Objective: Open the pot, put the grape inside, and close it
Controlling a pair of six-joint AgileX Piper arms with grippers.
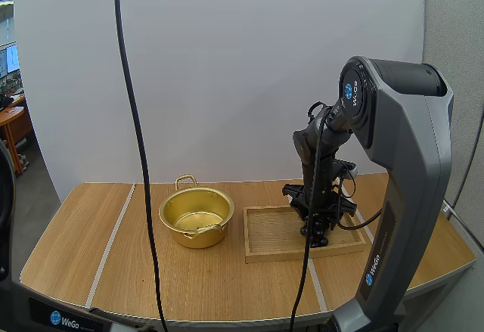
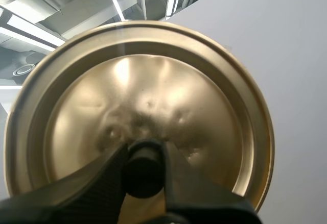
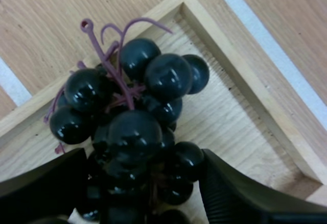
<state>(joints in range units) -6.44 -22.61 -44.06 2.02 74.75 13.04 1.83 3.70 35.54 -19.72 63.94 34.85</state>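
Observation:
An open gold pot [image 1: 181, 226] stands on the table, left of the wooden tray [image 1: 274, 235]. Its gold lid [image 2: 153, 86] is held up off the table, seen from below its knob side; my left gripper [image 2: 144, 155] is shut on the lid's black knob [image 2: 143, 170]. My right gripper [image 1: 316, 235] reaches down into the tray. There a bunch of dark grapes [image 3: 135, 112] with purple stems lies on the tray's floor [image 3: 240, 106]. The right gripper [image 3: 143, 155] straddles it, its fingers [image 3: 235, 188] pressed against both sides of the bunch.
The right arm's grey upper link [image 1: 401, 181] rises over the table's right side. Bare wooden tabletop [image 1: 91, 241] lies left of the pot and in front of the tray.

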